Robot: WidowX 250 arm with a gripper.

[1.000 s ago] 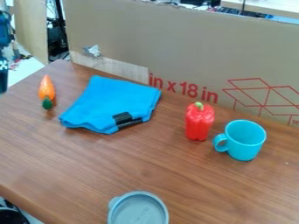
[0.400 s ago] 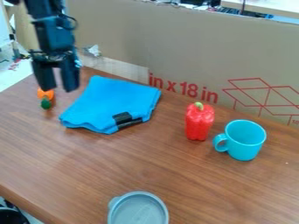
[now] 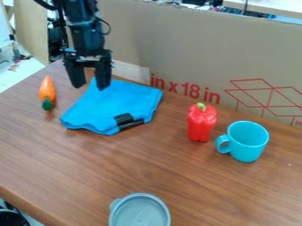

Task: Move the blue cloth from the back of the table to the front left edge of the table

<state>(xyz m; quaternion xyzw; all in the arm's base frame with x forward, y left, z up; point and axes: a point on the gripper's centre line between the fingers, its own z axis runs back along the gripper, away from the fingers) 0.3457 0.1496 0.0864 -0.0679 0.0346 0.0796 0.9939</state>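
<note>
At the far left of the wooden table (image 3: 165,172), an orange carrot (image 3: 47,89) is seen lying with its green end (image 3: 47,104) toward the camera. To its right, the black gripper (image 3: 91,84) is held pointing downward, its two fingers spread apart with nothing clamped between them. Its right-hand finger is seen against the far-left corner of the folded blue cloth (image 3: 112,103); whether the cloth is touched cannot be told. The cloth is laid flat to the right of the carrot, and a black patch (image 3: 124,118) is borne on its near edge, with no writing that can be made out. At the near edge of the view, a round grey container (image 3: 140,214) is partly cut off. Behind the table, large red print (image 3: 186,88) and red line drawings of a box (image 3: 265,97) are carried by the cardboard panel (image 3: 177,44). In front of it, a red bell pepper (image 3: 201,126) is stood upright, and just beside it a turquoise mug (image 3: 247,143) is set with its handle toward the pepper.

Since the last earlier frame, the gripper has been moved rightward from in front of the carrot, which is now uncovered; the cloth, pepper, mug and container have been left unmoved.
</note>
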